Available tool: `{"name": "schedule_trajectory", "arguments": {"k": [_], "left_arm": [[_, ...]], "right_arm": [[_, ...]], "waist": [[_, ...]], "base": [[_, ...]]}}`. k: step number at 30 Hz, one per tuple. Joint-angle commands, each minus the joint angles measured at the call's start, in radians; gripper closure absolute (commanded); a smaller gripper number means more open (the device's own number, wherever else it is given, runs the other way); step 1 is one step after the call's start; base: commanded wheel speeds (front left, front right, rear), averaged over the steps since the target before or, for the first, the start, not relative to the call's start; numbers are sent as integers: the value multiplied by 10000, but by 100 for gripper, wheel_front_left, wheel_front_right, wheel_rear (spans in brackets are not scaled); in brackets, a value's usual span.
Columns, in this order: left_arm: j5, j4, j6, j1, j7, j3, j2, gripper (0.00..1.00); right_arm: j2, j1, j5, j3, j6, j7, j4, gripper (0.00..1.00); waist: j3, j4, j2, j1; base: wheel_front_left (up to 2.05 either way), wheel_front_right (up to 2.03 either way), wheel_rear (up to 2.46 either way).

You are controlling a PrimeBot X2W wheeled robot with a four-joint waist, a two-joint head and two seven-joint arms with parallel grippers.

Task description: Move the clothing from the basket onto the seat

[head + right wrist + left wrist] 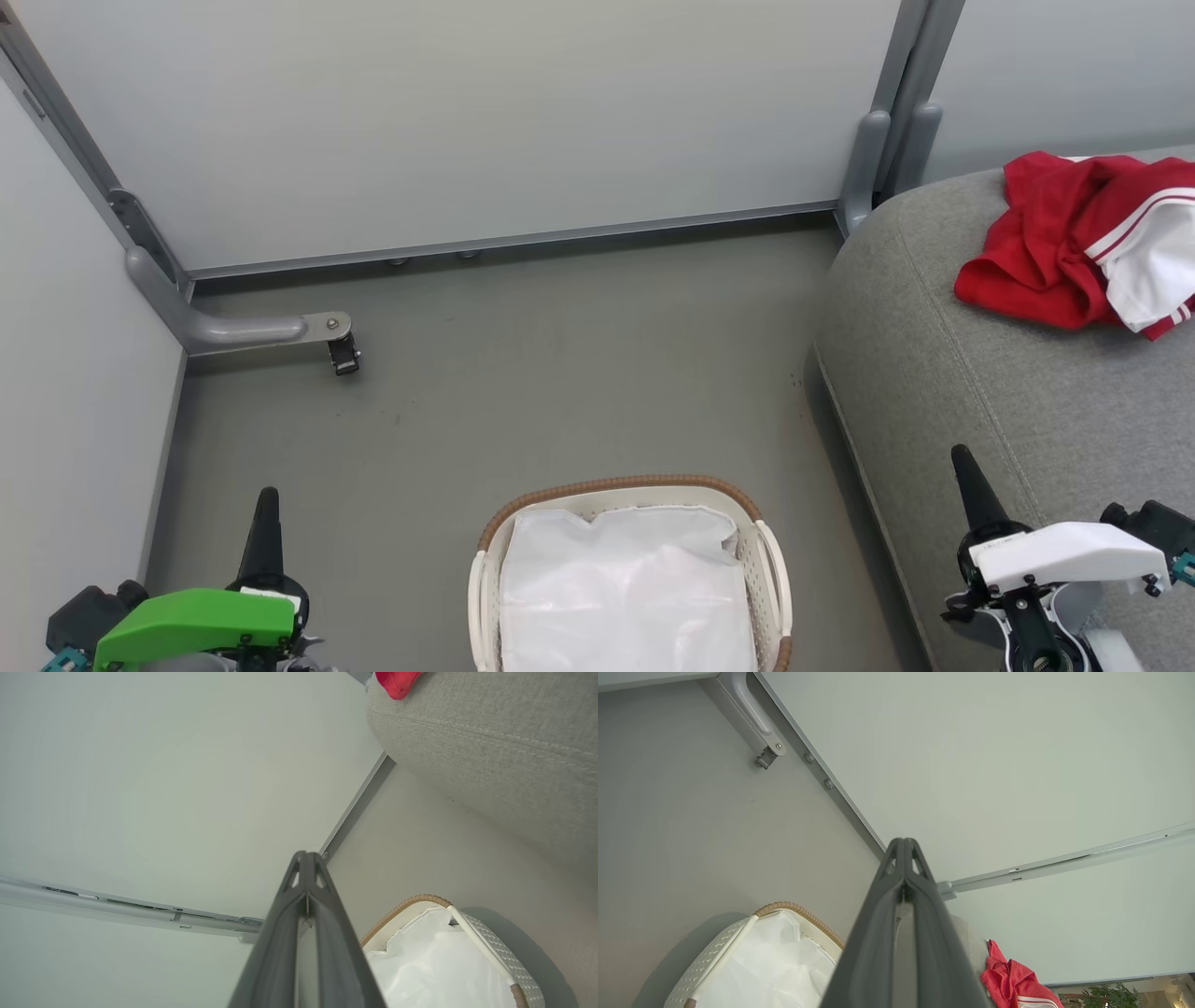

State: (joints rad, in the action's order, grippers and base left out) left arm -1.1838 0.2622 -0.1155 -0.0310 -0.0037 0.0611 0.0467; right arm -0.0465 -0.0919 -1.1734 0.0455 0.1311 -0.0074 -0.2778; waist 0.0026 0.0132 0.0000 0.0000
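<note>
The red clothing (1083, 243) with white panels lies bunched on the grey seat (990, 373) at the right; a red edge of it also shows in the left wrist view (1013, 982) and the right wrist view (396, 681). The white basket (770, 569) with a brown woven rim stands on the floor at bottom centre, holding a white cloth liner (625, 597). My left gripper (267, 504) is shut at the lower left, left of the basket, its tips pressed together (903, 845). My right gripper (963, 465) is shut over the seat's front part, tips together (306, 857).
Grey partition walls (467, 121) close the back and left. A metal foot with a caster (342, 353) juts onto the floor at the left. A grey post (873, 159) stands by the seat's far corner. Open floor (579, 364) lies beyond the basket.
</note>
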Motion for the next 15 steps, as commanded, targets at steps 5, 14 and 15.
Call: {"name": "schedule_trajectory", "arguments": {"k": [5, 14, 15], "left_arm": [[-616, -118, -74, -334, 167, 106, 45, 100], [-1382, -139, -88, -438, 383, 204, 48, 100], [-1555, -142, -95, -461, 437, 222, 48, 100]], "right_arm": [[-71, -169, -630, 121, -2, 189, 156, 100], [-75, -185, -1425, 244, -3, 412, 201, 100], [-75, -188, -1601, 269, -3, 442, 209, 100]], "waist": [[1, -12, 0, 0], [1, -33, 0, 0], [1, -38, 0, 0]], "base": [[0, 0, 0], [0, 0, 0], [0, 0, 0]]}}
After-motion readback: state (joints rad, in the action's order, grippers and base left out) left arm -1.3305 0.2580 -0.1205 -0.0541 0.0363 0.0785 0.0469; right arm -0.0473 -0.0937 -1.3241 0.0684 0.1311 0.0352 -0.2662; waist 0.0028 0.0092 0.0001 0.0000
